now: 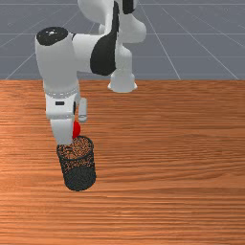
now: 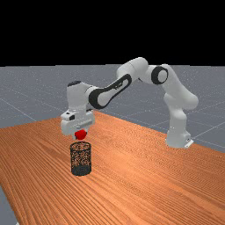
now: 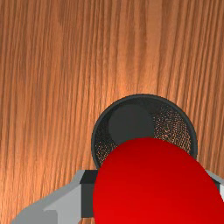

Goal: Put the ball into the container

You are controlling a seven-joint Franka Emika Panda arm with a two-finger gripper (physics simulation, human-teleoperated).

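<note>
Nearest the wrist camera is the red ball (image 3: 155, 190), pinched between the dark pads (image 3: 87, 197) of the end effector (image 3: 153, 194), which has closed only as far as the ball's width allows. In the far view the ball hangs in the air just above the mouth of the mesh container (image 2: 81, 170), which stands upright on the desk (image 2: 145, 176). Carrying looks nearly done; what is left, I judge, is a small check of the centring and then the release. The likeliest fault is a drop off centre: in the wrist view much of the opening lies out beyond the ball, so if that is a true offset and not just the camera's slant, the ball could clip the rim and roll away. Uneven parting of the pads could push it sideways too — and lowering while off line might knock the light-looking container over. Several things are hard to judge: the ball covers the rim's near part in the wrist view and runs off the picture's edge, one pad is mostly cut off, and in the front view the white housing (image 1: 61, 127) hides part of the ball.
</note>
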